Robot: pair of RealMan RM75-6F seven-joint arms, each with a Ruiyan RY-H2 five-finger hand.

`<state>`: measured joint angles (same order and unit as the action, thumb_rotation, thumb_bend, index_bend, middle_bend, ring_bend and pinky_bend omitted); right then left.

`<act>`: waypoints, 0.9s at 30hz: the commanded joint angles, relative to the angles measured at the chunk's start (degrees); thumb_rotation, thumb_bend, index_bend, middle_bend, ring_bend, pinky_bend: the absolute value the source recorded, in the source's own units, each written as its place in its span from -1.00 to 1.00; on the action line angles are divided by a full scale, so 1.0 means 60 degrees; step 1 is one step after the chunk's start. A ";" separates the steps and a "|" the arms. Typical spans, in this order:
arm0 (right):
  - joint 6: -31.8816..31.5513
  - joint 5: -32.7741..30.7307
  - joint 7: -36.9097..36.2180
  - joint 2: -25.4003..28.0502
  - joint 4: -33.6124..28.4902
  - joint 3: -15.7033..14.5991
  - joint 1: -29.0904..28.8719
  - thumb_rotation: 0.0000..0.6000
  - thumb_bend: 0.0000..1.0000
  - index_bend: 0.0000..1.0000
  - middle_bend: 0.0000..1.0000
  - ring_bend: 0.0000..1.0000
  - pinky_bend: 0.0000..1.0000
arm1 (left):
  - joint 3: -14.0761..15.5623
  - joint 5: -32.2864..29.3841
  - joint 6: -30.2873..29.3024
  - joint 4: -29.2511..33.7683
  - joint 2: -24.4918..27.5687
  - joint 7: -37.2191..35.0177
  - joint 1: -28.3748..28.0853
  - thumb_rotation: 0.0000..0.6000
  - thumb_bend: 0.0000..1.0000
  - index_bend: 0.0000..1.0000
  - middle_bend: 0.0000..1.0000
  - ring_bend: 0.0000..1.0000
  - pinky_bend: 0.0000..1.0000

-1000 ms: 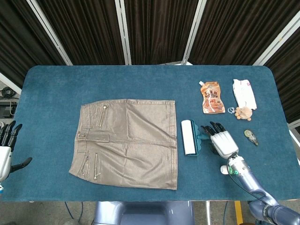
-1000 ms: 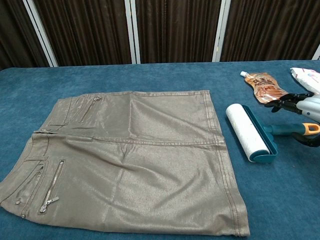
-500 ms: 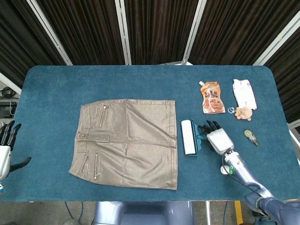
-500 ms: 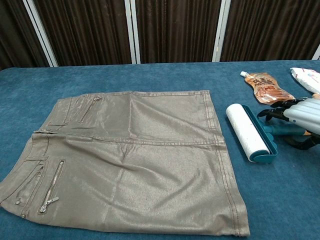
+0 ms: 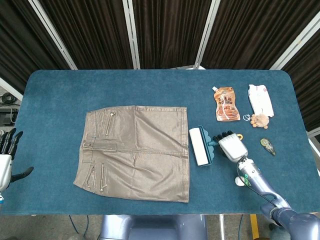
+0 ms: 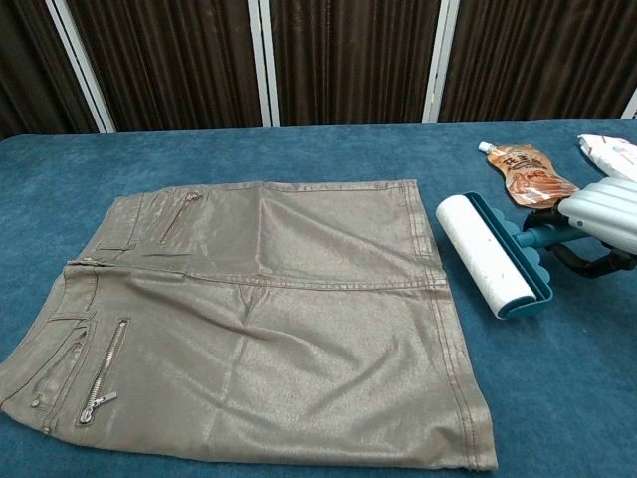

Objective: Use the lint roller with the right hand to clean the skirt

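The tan skirt (image 5: 135,150) (image 6: 259,319) lies flat on the blue table, waistband to the left. Just off its right edge is the lint roller (image 5: 200,146) (image 6: 488,254), a white roll in a teal frame, close to the skirt's hem. My right hand (image 5: 231,146) (image 6: 602,219) has its fingers curled around the roller's teal handle and grips it. My left hand (image 5: 6,160) hangs off the table's left edge, fingers apart, holding nothing; the chest view does not show it.
On the right of the table (image 5: 150,85) lie an orange pouch (image 5: 226,104) (image 6: 528,171), a white packet (image 5: 261,99) (image 6: 612,151), a small plush keychain (image 5: 259,120) and a small dark object (image 5: 268,146).
My right hand has closed its fingers around the roller's handle. The roller has shifted left toward the skirt's edge. The left hand has stayed put.
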<state>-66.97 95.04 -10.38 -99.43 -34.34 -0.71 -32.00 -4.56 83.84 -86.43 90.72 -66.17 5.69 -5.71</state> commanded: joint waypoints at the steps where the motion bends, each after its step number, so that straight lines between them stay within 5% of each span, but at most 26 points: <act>1: -0.0453 0.0150 -0.0031 0.0226 -0.0220 -0.0022 -0.0052 1.00 0.58 -0.11 0.00 -0.25 -0.18 | 0.0016 0.0048 -0.0030 0.0041 0.0034 -0.0045 0.0010 1.00 -1.00 -1.00 -1.00 -1.00 -1.00; 10: -0.0809 0.0632 0.1672 0.1394 -0.2504 0.0368 -0.1069 1.00 0.63 -0.11 0.00 -0.24 -0.18 | 0.0089 0.0226 -0.0040 0.0145 0.0078 -0.0070 -0.0007 1.00 -1.00 -1.00 -1.00 -1.00 -1.00; 17: 0.1965 -0.0333 0.5104 0.2081 -0.5920 0.1202 -0.2491 1.00 0.72 -0.11 0.01 -0.24 -0.17 | 0.0044 0.0088 0.0053 0.0131 0.0074 -0.0084 -0.0040 1.00 -1.00 -1.00 -1.00 -1.00 -1.00; 27: 0.3918 -0.2022 0.7847 0.1173 -0.6799 0.1854 -0.3523 1.00 0.87 -0.09 0.02 -0.22 -0.15 | -0.0051 -0.0185 0.0187 0.0108 0.0231 -0.0439 -0.0041 1.00 -1.00 -1.00 -1.00 -1.00 -1.00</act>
<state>-45.53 85.13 34.36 -90.76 -73.77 9.09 -51.31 -4.84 82.81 -85.34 91.41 -64.85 3.19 -5.98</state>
